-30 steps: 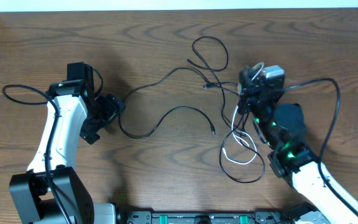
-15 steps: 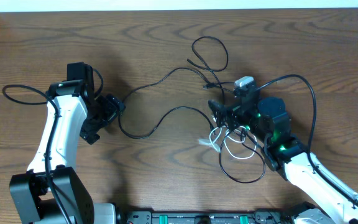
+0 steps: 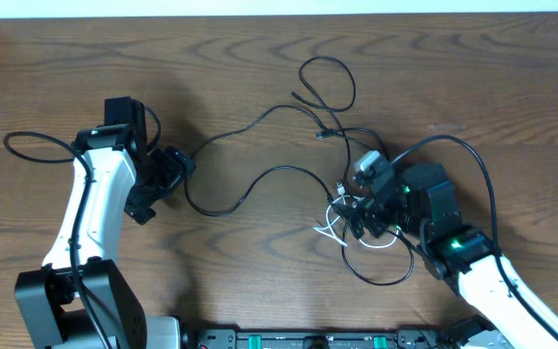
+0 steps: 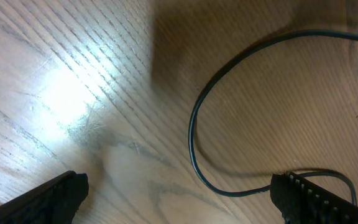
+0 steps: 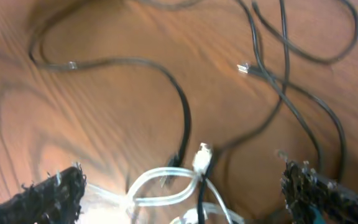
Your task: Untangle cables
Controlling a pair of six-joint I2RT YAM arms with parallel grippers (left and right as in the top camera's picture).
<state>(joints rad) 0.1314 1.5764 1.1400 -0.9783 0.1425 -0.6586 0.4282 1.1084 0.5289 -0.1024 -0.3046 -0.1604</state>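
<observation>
The cables lie across the middle of the wooden table. One black cable [image 3: 260, 121] runs from beside my left gripper [image 3: 170, 178] up to a loop [image 3: 329, 82] at the back. The same black cable [image 3: 279, 171] arcs toward the white cable [image 3: 333, 229], whose loops are bunched under my right gripper [image 3: 349, 210]. In the right wrist view the right gripper [image 5: 185, 199] stands wide open over the white loops [image 5: 166, 185] and a white plug [image 5: 202, 155]. My left gripper [image 4: 182, 202] is open low over the wood, with a black cable bend [image 4: 194, 140] just ahead of it.
Thick black arm leads curve off each arm, one at the left [image 3: 27, 143] and one at the right [image 3: 478, 160]. A black cable loop [image 3: 386, 276] lies near the front by the right arm. The table's far edge [image 3: 279, 15] is at the back.
My right gripper has opened and swung down and to the left, over the white loops. The white cable has shifted left. The left arm has not moved.
</observation>
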